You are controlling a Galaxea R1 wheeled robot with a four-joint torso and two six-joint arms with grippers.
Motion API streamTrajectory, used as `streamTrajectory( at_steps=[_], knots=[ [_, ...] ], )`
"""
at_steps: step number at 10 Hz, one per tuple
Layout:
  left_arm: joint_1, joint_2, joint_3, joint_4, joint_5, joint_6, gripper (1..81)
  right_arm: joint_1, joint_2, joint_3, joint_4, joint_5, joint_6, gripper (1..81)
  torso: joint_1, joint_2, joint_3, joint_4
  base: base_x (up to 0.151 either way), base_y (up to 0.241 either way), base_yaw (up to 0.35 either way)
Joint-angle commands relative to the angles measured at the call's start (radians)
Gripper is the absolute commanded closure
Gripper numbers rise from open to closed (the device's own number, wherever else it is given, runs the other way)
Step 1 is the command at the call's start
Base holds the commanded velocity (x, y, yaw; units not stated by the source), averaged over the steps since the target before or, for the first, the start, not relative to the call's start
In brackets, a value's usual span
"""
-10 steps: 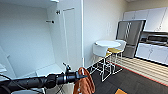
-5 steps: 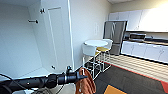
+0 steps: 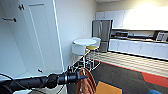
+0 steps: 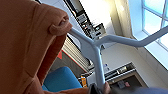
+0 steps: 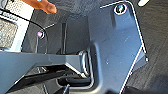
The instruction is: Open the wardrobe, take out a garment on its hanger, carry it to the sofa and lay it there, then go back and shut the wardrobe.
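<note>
The wardrobe stands open at the left of the head view, its white door swung out and a bare rail inside. My left gripper is low in that view, in front of the wardrobe, shut on a pale hanger. The rust-orange garment hangs from the hanger; it shows large in the left wrist view as the garment. A piece of the bright blue sofa shows behind the garment. In the right wrist view a corner of the garment lies beyond my own dark plate.
A round white table with white and yellow stools stands by the wall ahead. A steel fridge and a long kitchen counter line the far right. Dark carpet with an orange-yellow patch lies in front.
The whole head view has slid left, so the camera has turned right. The table and fridge sit further left in the picture, and the garment on my left arm shows about as much as before.
</note>
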Motion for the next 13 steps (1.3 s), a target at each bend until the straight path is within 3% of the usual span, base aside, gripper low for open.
streamTrajectory(
  at_steps=[1, 2, 3, 6, 13],
  knots=[
    [-0.169, -0.009, 0.04, 0.033, -0.09, 0.011, 81.1, 0.028, -0.014, 0.002, 0.005, -0.038, 0.004, 1.0, 0.0, 0.0, -0.092, 0.0, 0.0, 0.0, -0.336],
    [-0.169, -0.009, 0.045, 0.033, -0.091, 0.011, 81.1, 0.028, -0.014, 0.001, 0.005, -0.038, 0.005, 1.0, 0.0, -0.001, -0.098, 0.0, 0.0, 0.0, -0.337],
    [-0.169, -0.009, 0.047, 0.033, -0.091, 0.011, 81.1, 0.03, -0.014, 0.001, 0.005, -0.038, 0.005, 1.0, 0.0, -0.001, -0.06, 0.0, 0.0, 0.0, -0.337],
    [-0.169, -0.007, 0.051, 0.033, -0.091, 0.011, 81.1, 0.028, -0.014, -0.001, 0.003, -0.038, 0.007, 1.0, 0.001, 0.0, -0.092, 0.0, 0.0, 0.0, -0.337],
    [-0.169, -0.004, 0.057, 0.034, -0.091, 0.011, 81.1, 0.028, -0.013, -0.004, 0.006, -0.011, 0.007, 1.0, 0.001, 0.0, -0.091, 0.0, 0.0, 0.0, -0.338]
  ],
)
